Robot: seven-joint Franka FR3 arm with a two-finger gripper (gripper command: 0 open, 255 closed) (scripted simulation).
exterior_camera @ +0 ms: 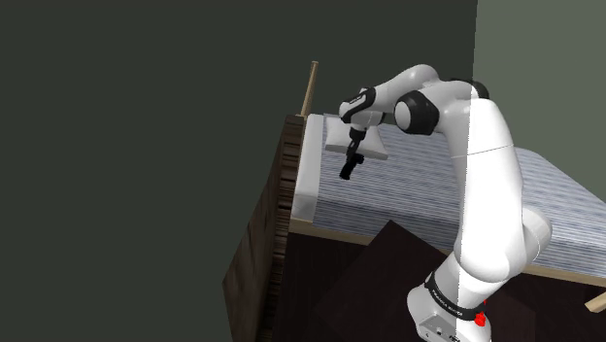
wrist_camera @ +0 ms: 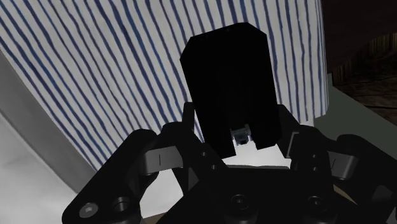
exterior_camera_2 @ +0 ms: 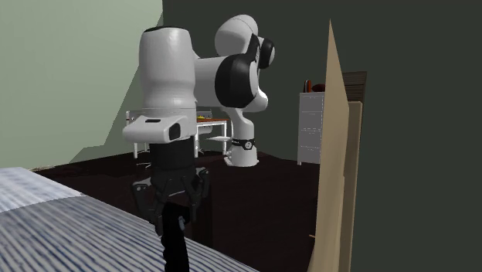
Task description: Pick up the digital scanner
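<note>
We are starting at the black fingers (wrist_camera: 189, 121), which are drawn in narrow and clasping the black box-shaped digital scanner (wrist_camera: 232, 83) by its two flat sides, near one end. We are judging the scanner to be a stiff, hard-shelled body, probably light. Its smooth faces could slip, and its electronics would not take a knock kindly. Because the hold is sitting at one end, the long remainder is hanging free below the fingers, so we are expecting it to want to pivot. A firm squeeze set square across the flat sides is what we are counting on.

Farther out, in the shoulder view, the scanner is hanging over the corner of the blue-and-white striped bed (exterior_camera: 544, 194), next to the dark wooden headboard (exterior_camera: 282, 189). It is just beside a flat white slab (exterior_camera: 377, 149), perhaps a pillow. We are not able to tell whether its lower end is clear of the bed cover.
</note>
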